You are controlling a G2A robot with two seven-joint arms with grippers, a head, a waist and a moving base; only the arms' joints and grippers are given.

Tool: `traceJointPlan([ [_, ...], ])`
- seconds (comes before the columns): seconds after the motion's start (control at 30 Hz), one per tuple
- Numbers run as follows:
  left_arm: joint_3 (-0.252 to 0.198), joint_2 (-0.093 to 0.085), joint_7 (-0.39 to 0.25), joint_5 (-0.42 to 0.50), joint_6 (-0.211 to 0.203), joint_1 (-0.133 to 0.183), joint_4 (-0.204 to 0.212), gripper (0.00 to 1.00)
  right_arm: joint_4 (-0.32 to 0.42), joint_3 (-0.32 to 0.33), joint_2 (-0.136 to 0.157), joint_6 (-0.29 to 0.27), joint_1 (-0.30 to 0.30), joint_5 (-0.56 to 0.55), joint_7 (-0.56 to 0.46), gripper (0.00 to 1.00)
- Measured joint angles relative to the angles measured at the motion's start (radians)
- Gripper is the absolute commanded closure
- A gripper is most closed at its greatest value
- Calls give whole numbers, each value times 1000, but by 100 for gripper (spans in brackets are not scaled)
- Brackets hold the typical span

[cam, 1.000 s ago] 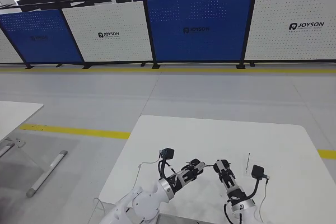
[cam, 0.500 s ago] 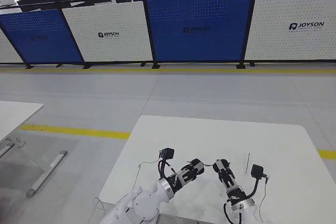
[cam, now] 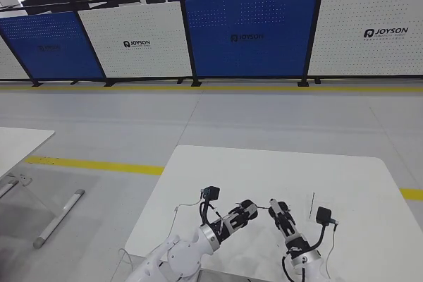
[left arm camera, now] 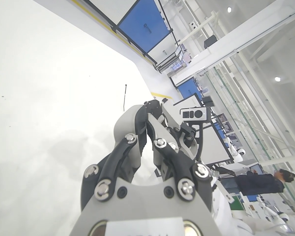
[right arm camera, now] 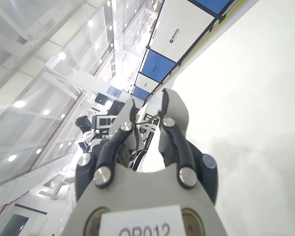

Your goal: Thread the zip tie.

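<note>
**Layout.** The white counter (cam: 268, 169) is carrying the work. Both arms are reaching over its near edge, and their tools are facing each other close together.

**Left tool** (left arm camera: 148, 116). Its fingers are standing narrow, pressed almost together. They are pinching a thin dark strand.

**Right tool** (right arm camera: 148, 99). Its fingers are standing partly open and holding nothing. A thin dark strand (right arm camera: 147, 122) is crossing the gap between them farther off, and it is probably a second zip tie.

**Zip tie** (cam: 312, 204). It is lying flat on the counter, just to the right of the right arm. It is touching neither tool.

**Step in hand (judgement).** A second tie is probably already in the left tool, so passing it between the tools is probably the step in hand.
- The fingers should be closing across the strap's width, not along its length.
- A grip near one end is leaving the other end free for the second tool to feed through the head.

**Orientation.** The lying tie's long axis is running near to far, almost square to the near edge. A small thickening at the far end is probably the head, so the tail is probably pointing toward the near edge.
</note>
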State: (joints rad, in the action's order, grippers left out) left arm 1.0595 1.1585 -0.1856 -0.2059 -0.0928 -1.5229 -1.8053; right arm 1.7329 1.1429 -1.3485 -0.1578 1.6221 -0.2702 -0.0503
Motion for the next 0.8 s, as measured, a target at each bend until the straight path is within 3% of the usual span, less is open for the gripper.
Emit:
traceJointPlan([
  [0.27, 18, 3, 3, 63, 15, 16, -18, 100, 42, 30, 8, -20, 35, 23, -29, 0],
  [0.6, 19, 3, 7, 64, 18, 17, -20, 100, 51, 36, 9, -20, 44, 26, -33, 0],
  [0.8, 25, 11, 40, 166, 37, 15, -24, 100, 46, 62, 15, 37, 27, -16, -51, 0],
])
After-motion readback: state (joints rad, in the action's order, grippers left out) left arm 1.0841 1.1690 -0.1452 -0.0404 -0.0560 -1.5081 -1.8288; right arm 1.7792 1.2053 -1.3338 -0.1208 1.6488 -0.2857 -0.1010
